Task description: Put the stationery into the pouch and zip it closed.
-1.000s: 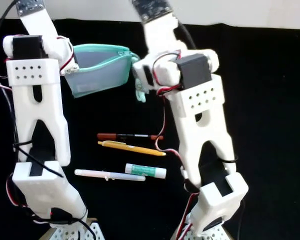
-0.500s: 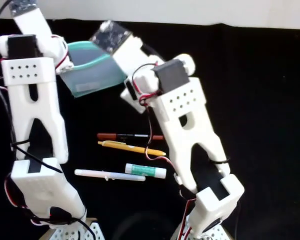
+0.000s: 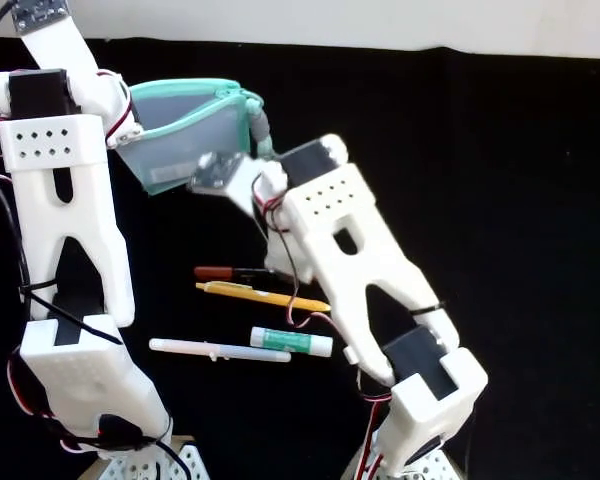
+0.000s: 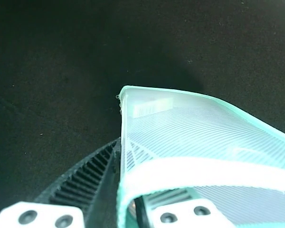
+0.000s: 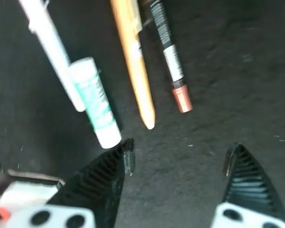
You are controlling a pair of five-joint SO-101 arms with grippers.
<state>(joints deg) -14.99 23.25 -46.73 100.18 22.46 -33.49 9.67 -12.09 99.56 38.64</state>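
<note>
A teal, clear-sided pouch [image 3: 190,135] hangs above the table at the back left, with my left gripper [image 4: 128,190] shut on its edge [image 4: 190,137]. On the black table lie a brown pen [image 3: 255,272], a yellow pen [image 3: 260,296], a green-and-white glue stick [image 3: 290,341] and a white pen [image 3: 218,350]. My right arm [image 3: 320,215] bends over them from the right. My right gripper [image 5: 180,154] stands open above the table, just short of the tips of the yellow pen [image 5: 133,61], brown pen [image 5: 168,54] and glue stick [image 5: 95,102]. The white pen [image 5: 47,35] lies beyond.
The black table [image 3: 520,200] has open room on the right side. Both arm bases stand at the near edge, the left arm's base [image 3: 80,370] close to the white pen's end.
My right arm has swung down and to the left, away from the pouch's zipper end, and now points at the pens. The left arm has kept the pouch in place.
</note>
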